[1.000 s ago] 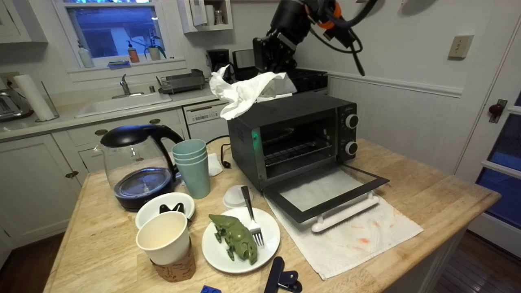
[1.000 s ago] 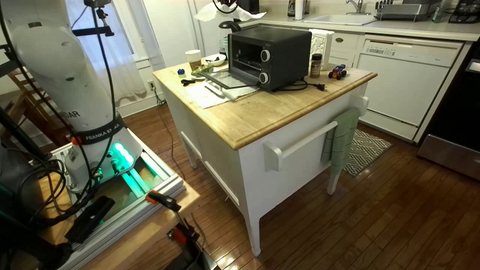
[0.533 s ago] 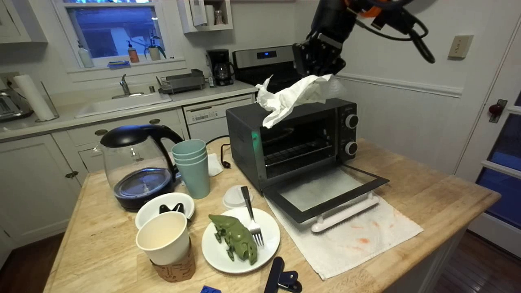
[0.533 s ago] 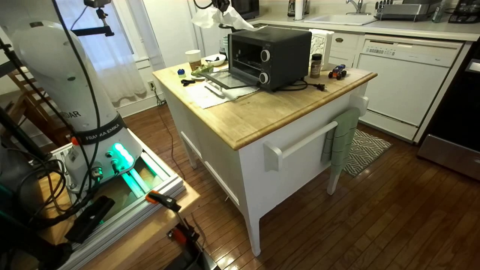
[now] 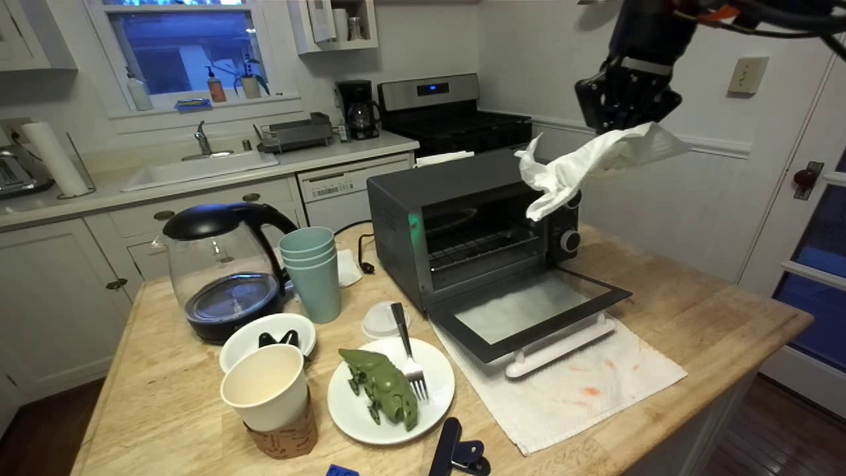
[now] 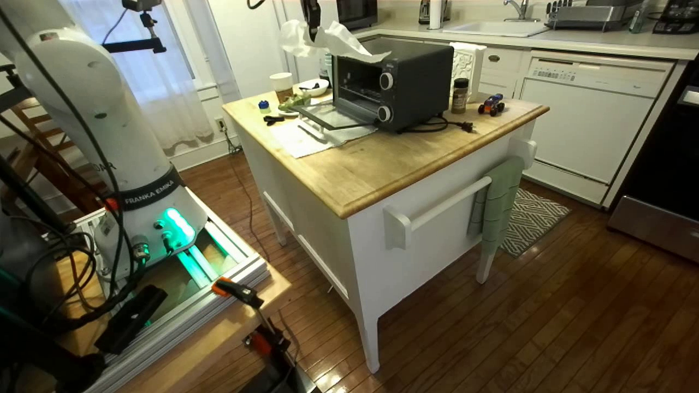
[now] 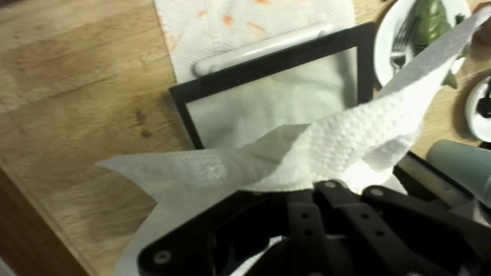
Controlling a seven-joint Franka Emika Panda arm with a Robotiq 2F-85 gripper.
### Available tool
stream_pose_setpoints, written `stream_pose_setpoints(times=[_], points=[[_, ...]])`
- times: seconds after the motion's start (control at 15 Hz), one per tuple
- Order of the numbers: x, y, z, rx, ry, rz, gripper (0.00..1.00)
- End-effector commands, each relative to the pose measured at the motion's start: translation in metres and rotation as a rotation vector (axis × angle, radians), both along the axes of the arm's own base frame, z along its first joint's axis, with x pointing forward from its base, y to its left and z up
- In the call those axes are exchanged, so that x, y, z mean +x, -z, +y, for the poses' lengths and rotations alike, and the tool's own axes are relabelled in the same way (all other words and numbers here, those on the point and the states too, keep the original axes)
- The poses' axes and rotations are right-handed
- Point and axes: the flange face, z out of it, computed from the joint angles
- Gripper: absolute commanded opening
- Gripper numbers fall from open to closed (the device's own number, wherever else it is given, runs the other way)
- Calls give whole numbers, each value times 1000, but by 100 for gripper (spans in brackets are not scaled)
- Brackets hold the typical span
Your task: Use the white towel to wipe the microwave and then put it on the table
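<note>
My gripper (image 5: pixel 621 127) is shut on a crumpled white towel (image 5: pixel 581 165), which looks like paper and hangs out on both sides of the fingers. It is in the air in front of the right part of the microwave (image 5: pixel 456 178), a black toaster oven with its glass door folded down. In an exterior view the towel (image 6: pixel 352 43) overlaps the oven's upper front edge; I cannot tell if it touches. In the wrist view the towel (image 7: pixel 345 142) spreads over part of the open door (image 7: pixel 276 65), and the gripper (image 7: pixel 303 191) hides the rest. The wooden table (image 5: pixel 700 304) is below.
A stained white sheet (image 5: pixel 568 410) lies under the door. A plate (image 5: pixel 344 410) with a green toy and fork, a paper cup (image 5: pixel 264 390), bowl (image 5: pixel 244 337), teal cups (image 5: pixel 316 284) and kettle (image 5: pixel 231 264) stand beside the oven. A spice jar (image 6: pixel 460 95) and toy car (image 6: pixel 491 105) stand behind.
My gripper has carried the towel from over the oven's top left toward the right and forward, past the knobs, and somewhat lower. The oven and table items have not moved.
</note>
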Motion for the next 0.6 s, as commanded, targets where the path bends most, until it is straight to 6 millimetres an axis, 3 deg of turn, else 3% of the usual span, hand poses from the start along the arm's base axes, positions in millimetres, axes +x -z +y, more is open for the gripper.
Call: stream_pose_setpoints(times=[0.0,0.2,0.4,0.47,0.53], points=[[-60,7,-35,-133,79,20,1],[-96,20,-79,-222,93,27,1],[-127,47,-136,-238,96,21,1],[-104,33,-112,-222,103,47,2],[-115,41,-128,-220,108,43,2]])
